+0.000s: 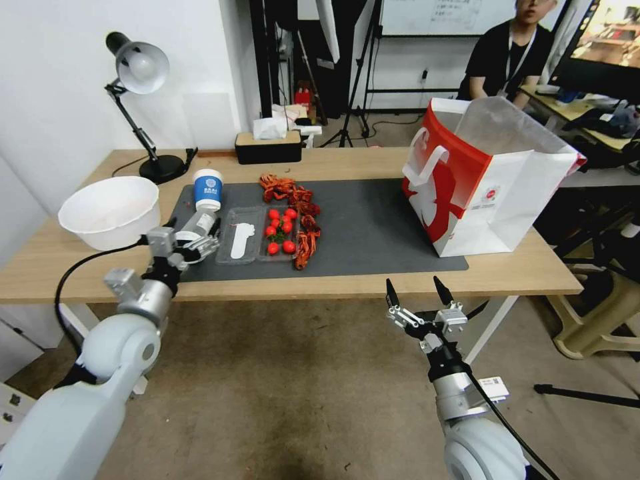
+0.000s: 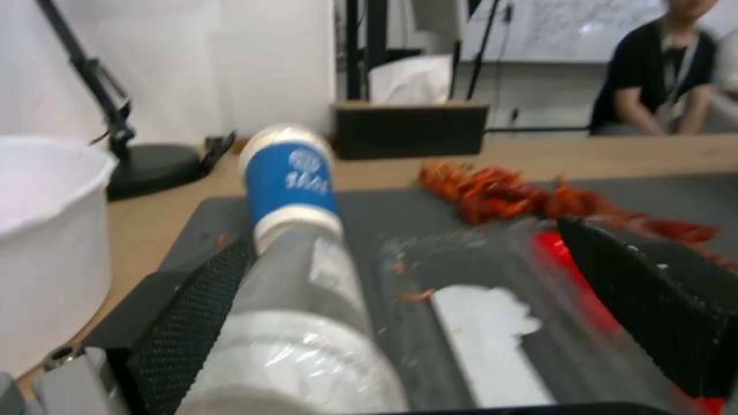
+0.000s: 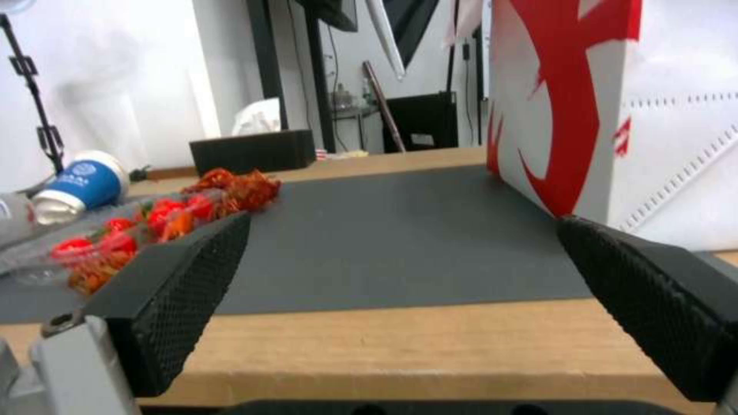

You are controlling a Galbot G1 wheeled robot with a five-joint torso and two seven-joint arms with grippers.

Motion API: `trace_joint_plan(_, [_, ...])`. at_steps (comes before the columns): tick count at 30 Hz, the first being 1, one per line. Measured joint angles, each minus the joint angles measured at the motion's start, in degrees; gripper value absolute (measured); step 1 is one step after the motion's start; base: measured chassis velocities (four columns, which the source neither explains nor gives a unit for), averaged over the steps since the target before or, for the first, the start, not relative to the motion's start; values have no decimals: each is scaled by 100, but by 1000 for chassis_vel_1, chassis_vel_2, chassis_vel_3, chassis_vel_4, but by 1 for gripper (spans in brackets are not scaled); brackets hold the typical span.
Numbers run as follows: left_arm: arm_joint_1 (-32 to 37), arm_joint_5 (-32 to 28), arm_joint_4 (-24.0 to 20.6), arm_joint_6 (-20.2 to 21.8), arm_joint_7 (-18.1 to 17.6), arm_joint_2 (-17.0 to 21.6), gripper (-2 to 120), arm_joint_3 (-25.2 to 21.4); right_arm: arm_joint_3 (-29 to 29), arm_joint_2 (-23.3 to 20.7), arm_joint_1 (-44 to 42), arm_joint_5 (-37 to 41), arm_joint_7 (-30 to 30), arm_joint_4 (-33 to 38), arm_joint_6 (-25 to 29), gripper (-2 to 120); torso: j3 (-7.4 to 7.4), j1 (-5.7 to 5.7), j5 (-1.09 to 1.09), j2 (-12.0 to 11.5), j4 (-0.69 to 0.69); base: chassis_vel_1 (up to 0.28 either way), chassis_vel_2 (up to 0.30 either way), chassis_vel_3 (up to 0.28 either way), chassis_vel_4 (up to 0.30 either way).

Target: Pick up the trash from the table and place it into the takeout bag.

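The left gripper (image 1: pixel 195 241) is at the near left corner of the dark mat (image 1: pixel 373 227) on the table (image 1: pixel 520 267), its jaws spread wide around a clear plastic bottle (image 1: pixel 198 225) lying on its side; in the left wrist view one black pad (image 2: pixel 196 311) touches the bottle's (image 2: pixel 300 323) side while the other pad stands well apart from it, over a clear plastic tray (image 2: pixel 492 323), so the bottle is straddled but not clamped. The bottle's clear grey end points at a blue-and-white paper cup (image 1: pixel 207 189) just beyond it, lying on its side. A white bowl (image 1: pixel 110 211) sits to the left of the mat, near the gripper. The clear tray (image 1: pixel 257 235) lies just right of the bottle, holding small red tomatoes (image 1: pixel 280 230) and a white utensil, with red crayfish shells (image 1: pixel 290 193) along its far and right sides. The red-and-white takeout bag (image 1: pixel 487 180) stands open at the right end of the mat, well apart from the trash. The right gripper (image 1: pixel 419 293) hangs over the table's near edge, above the tabletop, jaws released and holding nothing.
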Motion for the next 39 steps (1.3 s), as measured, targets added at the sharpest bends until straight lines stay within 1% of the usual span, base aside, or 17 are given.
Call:
trace_joint_plan(2, [-129,74,168,132,-161,-31,100,66,12,9,13,-22,1,-75,19,100,-1,-1,3,0,0,0,0,0,0])
trace_joint_plan(3, [-129,74,168,132,-161,-31,100,66,12,9,13,-22,1,-75,19,100,-1,-1,3,0,0,0,0,0,0])
trace_joint_plan(5, [-199,196,319,221,-242,-57,100,99,23,9,36,-38,1,-131,36,100,0,-1,-4,0,1,0,0,0,0])
trace_joint_plan(8, [-250,290,403,247,-293,-75,100,109,30,4,58,-41,3,-173,53,100,0,-1,2,0,1,0,0,0,0])
trace_joint_plan(9, [-261,306,428,257,-310,-87,100,123,31,2,62,-41,3,-183,60,100,0,-1,0,0,1,0,0,0,0])
trace_joint_plan(15, [-359,361,542,312,-394,-133,100,217,38,-10,66,-41,14,-205,84,100,0,-1,1,0,0,0,0,0,0])
trace_joint_plan(18, [-477,411,641,437,-522,-149,100,314,76,-33,55,-41,24,-203,99,100,0,-1,0,0,0,0,0,0,0])
trace_joint_plan(19, [-477,411,641,437,-522,-149,100,314,76,-33,55,-41,24,-203,99,100,0,-1,0,0,0,0,0,0,0])
trace_joint_plan(22, [-523,452,658,622,-660,-154,100,358,102,-39,25,-41,26,-195,123,100,0,-1,1,0,0,0,0,0,0])
trace_joint_plan(29, [-531,462,658,724,-795,-138,100,390,110,-38,22,-41,34,-195,147,100,0,-1,1,0,0,0,0,0,0])
trace_joint_plan(30, [-531,455,650,724,-815,-138,99,385,110,-36,29,-41,36,-195,149,100,-1,-1,0,0,0,0,0,0,0])
trace_joint_plan(31, [-531,448,645,722,-821,-138,95,374,110,-32,34,-41,37,-197,151,100,-1,-1,1,0,0,0,0,0,0])
trace_joint_plan(32, [-517,346,613,697,-822,-137,83,352,101,-22,39,-41,43,-205,160,100,-1,-1,1,0,0,0,0,0,0])
trace_joint_plan(33, [-517,346,613,697,-822,-137,83,352,101,-22,39,-41,43,-205,160,100,-1,-1,1,0,0,0,0,0,0])
trace_joint_plan(36, [-491,297,572,643,-822,-126,77,333,101,-19,39,-41,51,-205,166,100,-1,-1,0,0,0,0,0,0,0])
trace_joint_plan(39, [-470,260,517,567,-816,-111,77,321,101,-17,39,-41,55,-197,173,100,0,-1,0,0,0,0,0,0,0])
